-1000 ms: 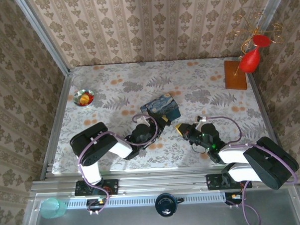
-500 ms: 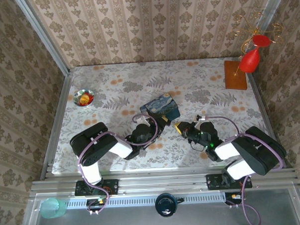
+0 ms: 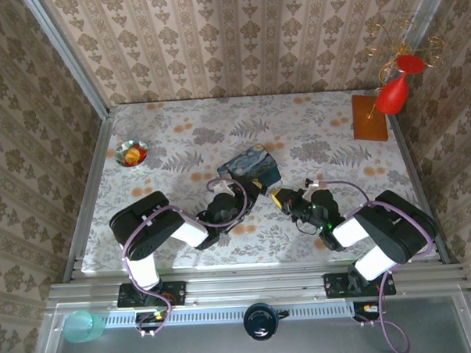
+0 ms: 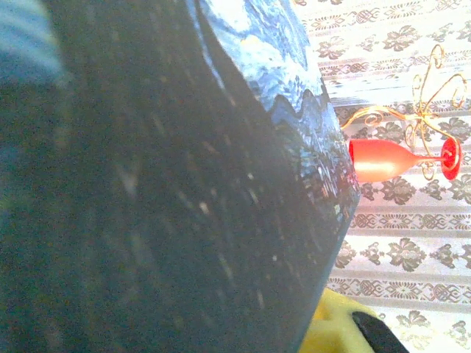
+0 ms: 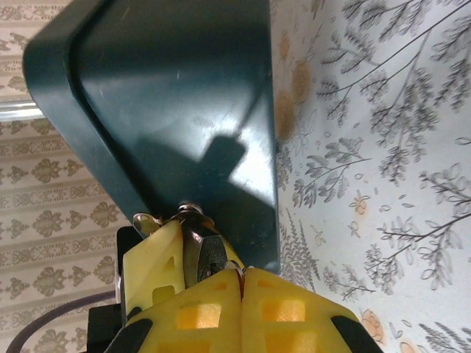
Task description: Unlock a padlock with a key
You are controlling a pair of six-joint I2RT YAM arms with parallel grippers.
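Observation:
In the top view both arms meet just in front of the blue tin [image 3: 255, 166]. My left gripper [image 3: 256, 190] is shut on the small dark padlock [image 5: 208, 254], which sits between its yellow fingers [image 5: 151, 265] in the right wrist view. My right gripper [image 3: 277, 196] is shut, its pads [image 5: 199, 316] pressed together right at the padlock's near end. A thin metal sliver of the key [image 5: 238, 268] shows pinched between them, touching the padlock. The key's head is hidden inside the pads. The padlock's shackle end [image 5: 188, 212] rests against the tin's dark side [image 5: 169, 110].
The tin's dark wall [image 4: 147, 206] stands close in front of the left wrist camera. A small shiny bowl [image 3: 131, 153] sits at the far left. A red ornament [image 3: 392, 95] on a wooden base [image 3: 370, 117] stands at the back right. Patterned walls enclose the table.
My right arm has swung left, bringing its gripper a little closer to the left gripper and the tin. The left arm has stayed still.

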